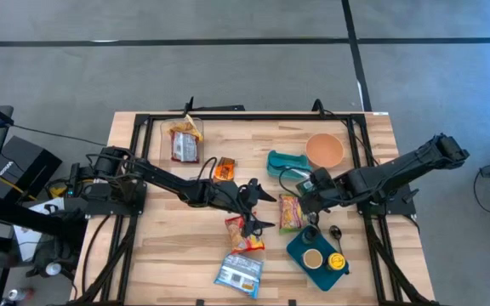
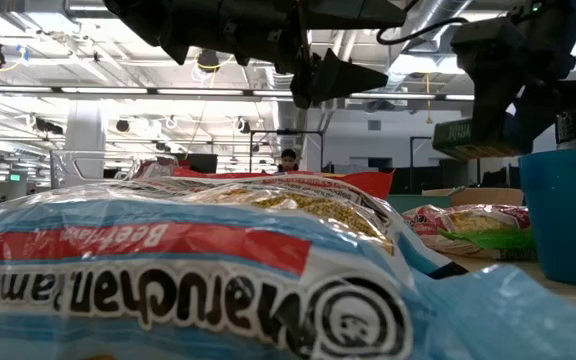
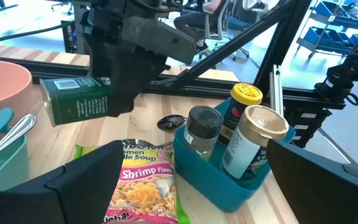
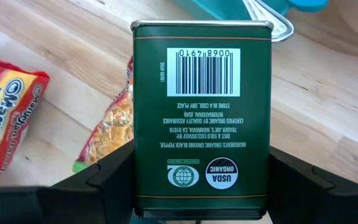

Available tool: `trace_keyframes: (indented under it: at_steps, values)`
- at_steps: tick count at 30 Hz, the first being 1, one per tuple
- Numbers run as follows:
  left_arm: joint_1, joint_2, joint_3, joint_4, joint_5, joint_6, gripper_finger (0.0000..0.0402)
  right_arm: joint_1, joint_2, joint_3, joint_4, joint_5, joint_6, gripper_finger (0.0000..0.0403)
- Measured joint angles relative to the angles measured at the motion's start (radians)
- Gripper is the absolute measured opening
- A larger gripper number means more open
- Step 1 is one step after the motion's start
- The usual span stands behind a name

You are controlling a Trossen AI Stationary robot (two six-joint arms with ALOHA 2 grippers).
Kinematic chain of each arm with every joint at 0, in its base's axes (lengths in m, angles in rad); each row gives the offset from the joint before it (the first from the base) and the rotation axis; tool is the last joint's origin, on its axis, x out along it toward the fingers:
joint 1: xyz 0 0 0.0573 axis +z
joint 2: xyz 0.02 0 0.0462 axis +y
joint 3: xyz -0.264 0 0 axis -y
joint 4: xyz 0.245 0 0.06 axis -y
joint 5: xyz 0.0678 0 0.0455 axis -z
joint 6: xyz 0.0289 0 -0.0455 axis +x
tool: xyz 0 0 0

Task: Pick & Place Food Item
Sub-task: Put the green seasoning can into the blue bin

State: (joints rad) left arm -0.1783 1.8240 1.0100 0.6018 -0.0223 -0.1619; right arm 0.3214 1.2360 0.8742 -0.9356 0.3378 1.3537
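My right gripper (image 4: 201, 183) is shut on a dark green pepper tin (image 4: 202, 106) and holds it in the air over the table's middle right. Below the tin lies a green shrimp ramen packet (image 1: 290, 212), flat on the wood. My left gripper (image 1: 258, 208) hovers open near the table's centre, above a red ramen packet (image 1: 245, 234), and touches nothing. Its wrist view looks across the shrimp ramen packet (image 3: 145, 186) toward the tin (image 3: 76, 99). My right gripper pinches the tin's two narrow sides (image 4: 137, 177) between its two fingers, at the end nearest the wrist, with the barcode face toward the camera. The fingers (image 4: 104, 180) slant steeply down from the table's right side. The tin is lifted clear of the table.
A blue caddy (image 1: 317, 251) with spice jars (image 3: 247, 140) stands at the near right. A pink bowl (image 1: 324, 150) and a teal container (image 1: 283, 163) sit at the far right. A blue ramen packet (image 1: 239, 274), an orange packet (image 1: 223, 168) and a clear bin of packets lie around.
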Motion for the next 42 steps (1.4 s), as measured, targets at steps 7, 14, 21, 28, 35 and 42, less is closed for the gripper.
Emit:
trace_keyframes:
  at_steps: [7,14,21,28,35,42]
  values:
    - [0.000,0.000,0.000,0.006,0.000,0.000,0.0390,-0.001,-0.001,0.000,0.012,-0.029,0.019,0.0270]
    - [0.000,0.000,0.000,0.007,0.000,0.000,0.0390,-0.001,-0.002,0.000,0.049,-0.073,0.038,0.0270]
    - [0.000,0.000,0.000,0.007,0.000,0.000,0.0390,-0.001,-0.043,0.000,0.054,-0.105,0.039,0.0270]
    - [0.000,0.000,0.000,0.009,0.000,0.000,0.0390,-0.001,-0.077,0.000,0.038,-0.109,0.097,0.0270]
    - [0.000,0.000,0.000,0.014,0.000,0.000,0.0390,-0.001,-0.075,0.000,0.047,-0.144,0.098,0.0270]
    - [0.000,0.000,0.000,0.013,0.000,0.000,0.0390,0.000,-0.071,0.000,0.060,-0.188,0.072,0.0270]
